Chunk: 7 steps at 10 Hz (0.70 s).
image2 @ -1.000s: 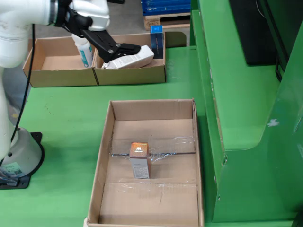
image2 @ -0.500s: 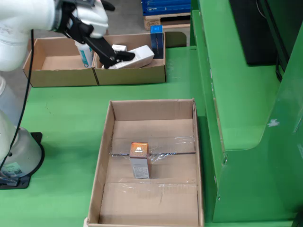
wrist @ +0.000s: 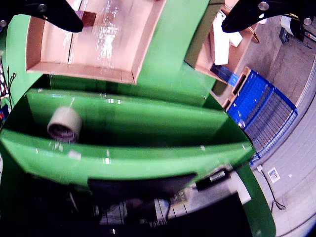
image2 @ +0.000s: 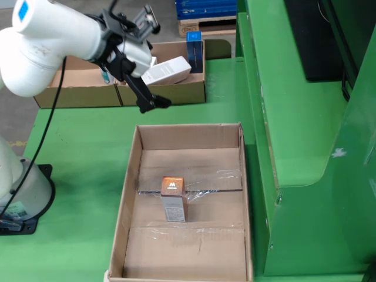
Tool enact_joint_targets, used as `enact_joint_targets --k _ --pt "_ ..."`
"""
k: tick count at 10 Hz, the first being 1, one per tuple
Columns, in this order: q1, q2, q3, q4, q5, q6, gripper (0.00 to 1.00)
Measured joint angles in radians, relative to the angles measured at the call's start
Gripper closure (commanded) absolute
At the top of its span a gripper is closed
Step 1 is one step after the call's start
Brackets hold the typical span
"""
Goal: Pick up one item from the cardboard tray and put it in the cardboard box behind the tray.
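Observation:
A cardboard tray [image2: 132, 194] lies on the green table in the still view. One small box with an orange top [image2: 173, 198] stands upright in its middle. The cardboard box [image2: 88, 95] stands behind the tray, with a white carton [image2: 167, 70] and a blue carton [image2: 194, 44] inside. My gripper [image2: 154, 104] hangs over the gap between the tray's far wall and the box's front wall. In the wrist view my gripper [wrist: 153, 22] is open and empty, its black fingers [wrist: 59, 15] wide apart. The tray [wrist: 89, 69] and the small box [wrist: 89, 19] show at top left.
A green machine frame [image2: 294, 117] rises along the right of the table. In the wrist view a tape roll [wrist: 64, 124] lies on a green shelf, and a blue wire cage [wrist: 264, 106] stands on the floor at right. The arm's white base [image2: 20, 188] stands left of the tray.

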Motion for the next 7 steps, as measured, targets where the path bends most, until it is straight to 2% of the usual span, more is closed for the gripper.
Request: enact_joint_targets --k 3,7 --pt "0.0 0.0 -0.115 -0.002 0.0 0.002 0.0" --pt "0.0 0.0 -0.115 -0.002 0.0 0.002 0.0"
